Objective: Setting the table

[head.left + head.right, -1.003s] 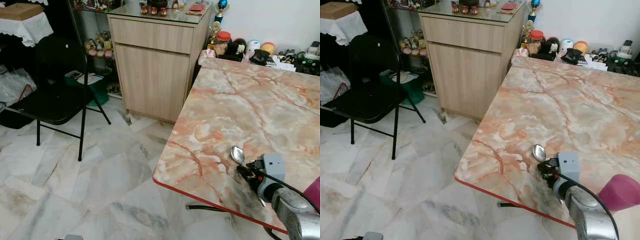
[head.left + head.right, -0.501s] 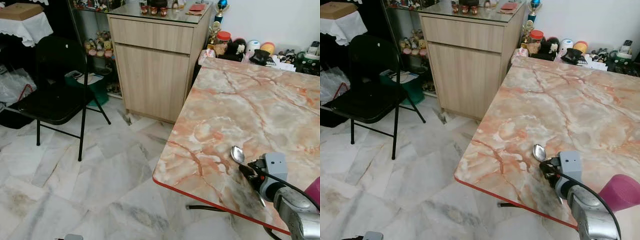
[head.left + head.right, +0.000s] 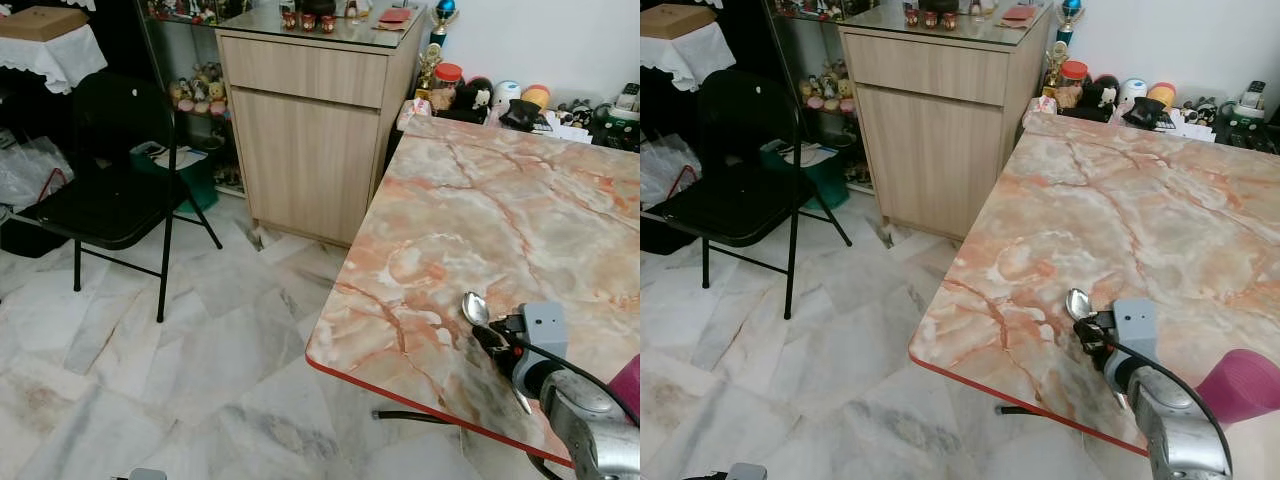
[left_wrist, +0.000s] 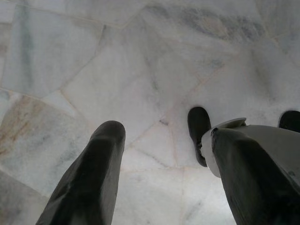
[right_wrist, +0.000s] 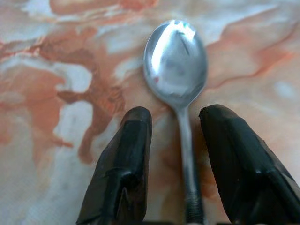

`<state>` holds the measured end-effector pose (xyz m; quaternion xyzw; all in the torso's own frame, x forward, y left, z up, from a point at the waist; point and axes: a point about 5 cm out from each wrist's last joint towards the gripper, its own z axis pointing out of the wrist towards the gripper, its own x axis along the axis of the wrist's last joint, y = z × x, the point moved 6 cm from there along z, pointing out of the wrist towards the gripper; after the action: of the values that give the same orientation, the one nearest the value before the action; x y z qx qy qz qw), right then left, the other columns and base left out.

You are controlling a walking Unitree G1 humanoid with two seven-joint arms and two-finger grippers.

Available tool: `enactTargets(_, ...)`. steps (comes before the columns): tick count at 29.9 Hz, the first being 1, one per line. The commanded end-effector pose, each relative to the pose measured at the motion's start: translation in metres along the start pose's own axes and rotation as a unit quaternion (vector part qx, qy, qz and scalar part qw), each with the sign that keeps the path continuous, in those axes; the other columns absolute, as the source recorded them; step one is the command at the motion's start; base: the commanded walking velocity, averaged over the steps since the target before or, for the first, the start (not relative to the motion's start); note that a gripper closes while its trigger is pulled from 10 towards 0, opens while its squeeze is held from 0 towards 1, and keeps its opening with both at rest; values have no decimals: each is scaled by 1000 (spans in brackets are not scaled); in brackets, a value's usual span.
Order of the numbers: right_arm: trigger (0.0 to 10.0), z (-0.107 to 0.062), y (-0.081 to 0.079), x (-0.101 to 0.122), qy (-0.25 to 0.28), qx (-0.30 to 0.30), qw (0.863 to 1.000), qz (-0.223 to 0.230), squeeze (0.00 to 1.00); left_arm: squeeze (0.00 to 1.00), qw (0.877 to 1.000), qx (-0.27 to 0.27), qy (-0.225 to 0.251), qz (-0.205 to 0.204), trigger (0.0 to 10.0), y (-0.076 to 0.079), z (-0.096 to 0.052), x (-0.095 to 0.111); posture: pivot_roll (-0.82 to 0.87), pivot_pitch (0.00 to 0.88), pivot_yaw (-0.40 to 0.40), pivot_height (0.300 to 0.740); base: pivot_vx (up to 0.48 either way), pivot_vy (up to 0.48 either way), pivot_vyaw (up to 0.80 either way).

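Note:
A silver spoon (image 3: 474, 308) lies on the pink marble table (image 3: 480, 200) near its front left corner, bowl pointing away from me. My right gripper (image 3: 492, 340) rests low over the spoon's handle. In the right wrist view the spoon (image 5: 176, 61) has its thin handle running between the two black fingers (image 5: 131, 154), with a gap on each side, so the right gripper (image 5: 178, 115) is open. My left gripper (image 4: 164, 133) hangs open above the marble floor with nothing between its fingers.
The table's red-edged front rim (image 3: 400, 395) runs just before the spoon. A pink object (image 3: 1240, 385) sits at the lower right. Small items (image 3: 520, 105) crowd the table's far edge. A wooden cabinet (image 3: 310, 120) and a black folding chair (image 3: 110, 190) stand to the left.
The right gripper has edged slightly forward along the spoon's handle. The spoon lies where it was.

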<state>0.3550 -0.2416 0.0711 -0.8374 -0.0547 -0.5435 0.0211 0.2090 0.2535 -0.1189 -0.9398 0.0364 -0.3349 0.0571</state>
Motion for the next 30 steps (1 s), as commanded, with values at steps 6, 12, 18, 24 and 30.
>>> enactTargets(6, 10000, 2, -7, -10, -14, 6, 1000, -1, 0, 0, 1000, -9, -18, 13, 10000, 7, -2, -14, 11, 121, 1, 740, 0, 0, 0)
enactTargets(12, 10000, 2, -7, -12, -19, 4, 1000, -1, 0, 0, 1000, -9, -19, 11, 10000, 7, -3, -15, 10, 129, 1, 740, 0, 0, 0)
enactTargets(18, 10000, 2, -3, -17, -26, -5, 1000, -3, 0, 0, 1000, -8, -20, 10, 10000, 6, -3, -15, 10, 134, 1, 740, 0, 0, 0)
enactTargets(24, 0, 1, 1, -25, -38, -14, 999, -4, 0, 0, 1000, -11, -20, 10, 10000, 7, -3, -15, 9, 137, 2, 740, 0, 0, 0)
enactTargets(30, 0, 1, 0, -26, -39, -14, 999, -8, 0, 0, 1000, -12, -21, 10, 10000, 7, -3, -16, 11, 137, 1, 740, 0, 0, 0)
